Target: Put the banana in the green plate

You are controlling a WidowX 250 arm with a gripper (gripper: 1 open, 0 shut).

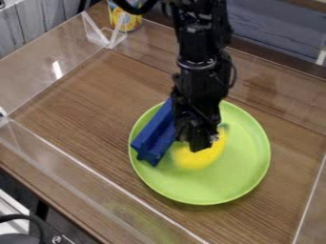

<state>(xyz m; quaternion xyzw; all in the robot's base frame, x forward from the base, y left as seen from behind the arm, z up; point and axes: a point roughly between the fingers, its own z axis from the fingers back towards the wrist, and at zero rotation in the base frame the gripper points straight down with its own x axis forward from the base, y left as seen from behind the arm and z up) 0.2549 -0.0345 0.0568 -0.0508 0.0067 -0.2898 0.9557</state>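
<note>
The banana (199, 156) lies inside the green plate (250, 157), about at the plate's middle. My gripper (195, 143) points straight down right over it, its dark fingers straddling the banana's top. The jaws look parted, and the fruit rests on the plate's surface rather than hanging. The fingers hide the banana's upper edge.
A blue rectangular block (158, 133) lies across the plate's left rim, close beside the gripper. A yellow-labelled can (124, 14) stands at the back. Clear acrylic walls (51, 71) ring the wooden table (90, 110).
</note>
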